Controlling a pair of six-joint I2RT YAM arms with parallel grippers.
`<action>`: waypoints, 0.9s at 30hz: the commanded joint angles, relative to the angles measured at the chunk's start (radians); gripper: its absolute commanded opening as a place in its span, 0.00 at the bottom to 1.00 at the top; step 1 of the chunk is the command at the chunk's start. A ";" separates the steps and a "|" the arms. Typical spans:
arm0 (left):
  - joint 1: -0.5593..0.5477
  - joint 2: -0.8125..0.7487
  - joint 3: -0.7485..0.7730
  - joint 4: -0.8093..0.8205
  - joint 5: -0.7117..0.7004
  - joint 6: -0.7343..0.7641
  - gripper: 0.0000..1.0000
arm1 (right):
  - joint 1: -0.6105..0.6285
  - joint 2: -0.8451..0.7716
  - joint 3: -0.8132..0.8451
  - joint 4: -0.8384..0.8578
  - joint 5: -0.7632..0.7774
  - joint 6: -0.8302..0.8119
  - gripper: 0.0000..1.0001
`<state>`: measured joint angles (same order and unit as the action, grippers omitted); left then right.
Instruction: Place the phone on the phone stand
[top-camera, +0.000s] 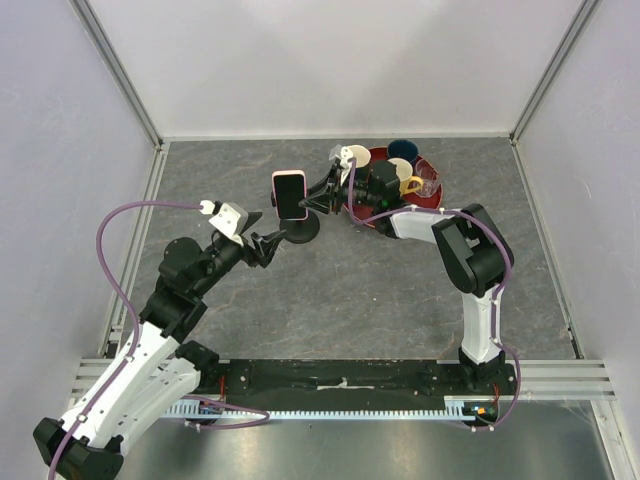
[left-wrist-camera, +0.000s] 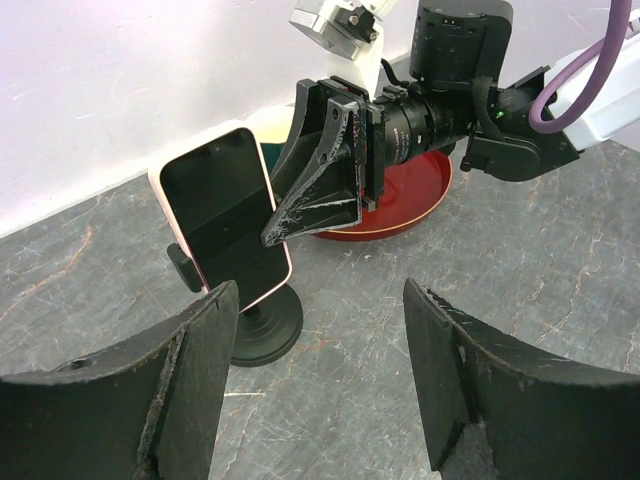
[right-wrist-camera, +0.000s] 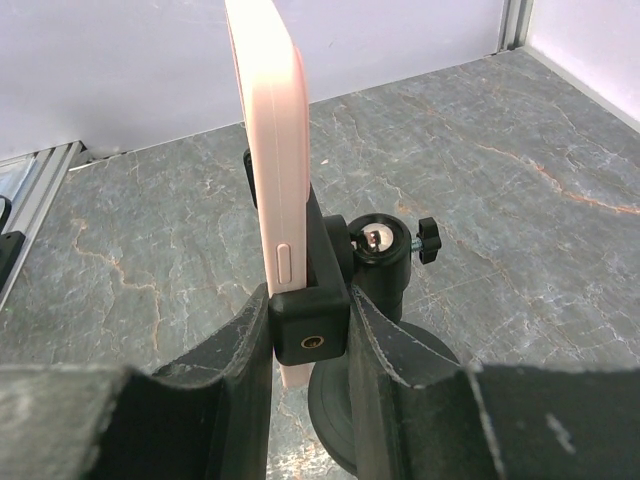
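The phone (top-camera: 290, 195), black screen with a pink case, stands upright in the clamp of the black phone stand (top-camera: 303, 230) at mid-table. In the left wrist view the phone (left-wrist-camera: 222, 220) sits above the stand's disc base (left-wrist-camera: 262, 325). My right gripper (top-camera: 318, 192) reaches in from the right. In the right wrist view it (right-wrist-camera: 310, 300) is shut on the stand's clamp block (right-wrist-camera: 310, 335), with the phone's edge (right-wrist-camera: 275, 170) in that clamp. My left gripper (top-camera: 272, 245) is open and empty, high in front of the base (left-wrist-camera: 320, 300).
A round red tray (top-camera: 437, 195) with several cups stands just behind the right arm's wrist, and also shows in the left wrist view (left-wrist-camera: 400, 200). White walls enclose the table on three sides. The stand's ball joint and knob (right-wrist-camera: 380, 245) face the right wrist.
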<state>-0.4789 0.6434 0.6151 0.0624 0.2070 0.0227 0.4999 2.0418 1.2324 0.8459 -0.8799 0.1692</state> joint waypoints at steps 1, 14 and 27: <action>0.000 0.005 0.000 0.039 -0.018 -0.024 0.73 | -0.017 0.040 0.003 -0.038 0.087 -0.004 0.01; 0.000 0.007 0.000 0.039 -0.008 -0.024 0.73 | -0.017 0.035 0.013 -0.073 0.122 -0.005 0.07; -0.001 0.015 0.002 0.037 -0.014 -0.024 0.73 | -0.020 0.093 0.142 -0.202 0.150 -0.040 0.12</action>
<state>-0.4789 0.6582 0.6151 0.0620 0.2081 0.0227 0.5014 2.0876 1.3334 0.7631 -0.8078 0.1638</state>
